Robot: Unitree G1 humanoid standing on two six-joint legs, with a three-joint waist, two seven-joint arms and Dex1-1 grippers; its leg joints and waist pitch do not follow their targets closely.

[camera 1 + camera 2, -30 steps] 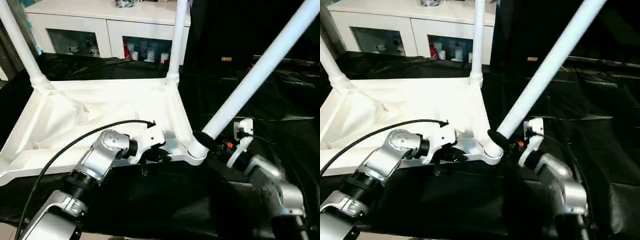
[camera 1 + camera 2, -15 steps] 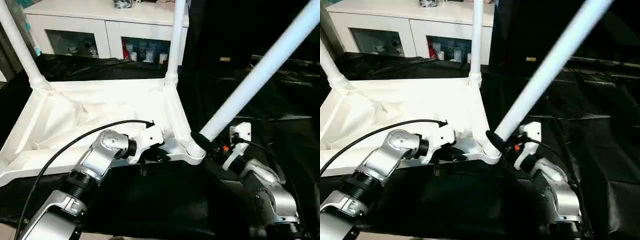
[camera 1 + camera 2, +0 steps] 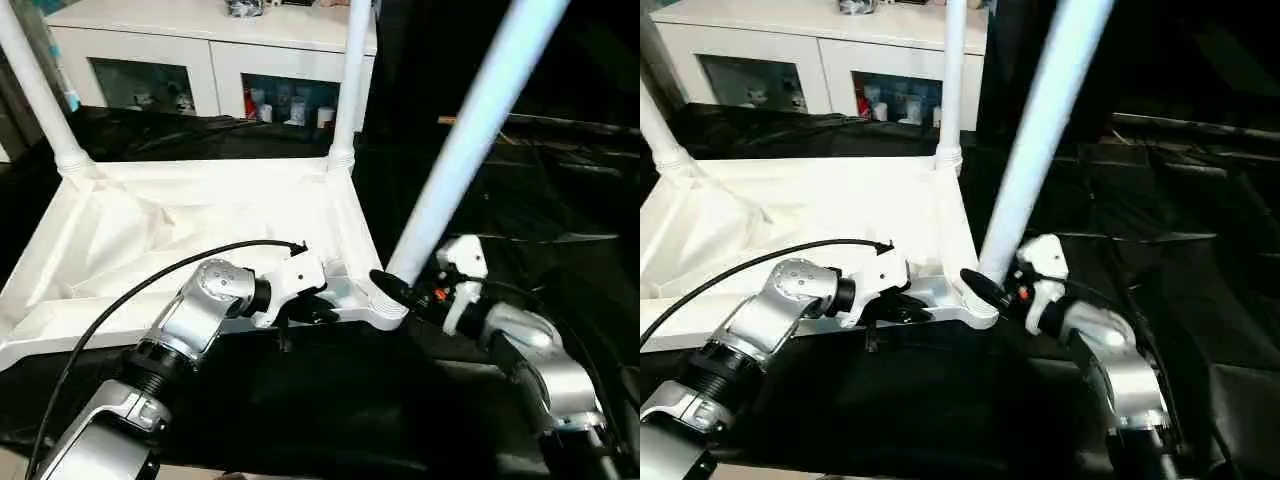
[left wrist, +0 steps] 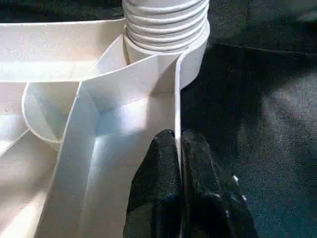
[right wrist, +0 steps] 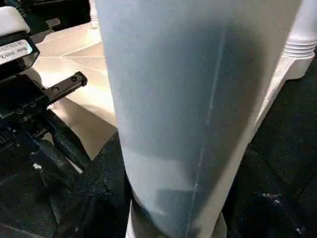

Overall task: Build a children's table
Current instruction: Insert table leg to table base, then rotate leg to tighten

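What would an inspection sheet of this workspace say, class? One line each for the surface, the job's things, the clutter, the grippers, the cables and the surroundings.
Surface: black-draped table, cloth wrinkled.
Job's things: small white plastic table top lies upside down, ribbed underside up. Two white tube legs stand in the far corner sockets. A third white tube leg leans at the near right corner socket.
Clutter: nothing seen.
Grippers: left gripper is shut on the table top's near rim; right gripper clasps the leaning leg near its base.
Cables: black cable arcs over the left forearm.
Surroundings: white cabinet with glass doors behind the table.
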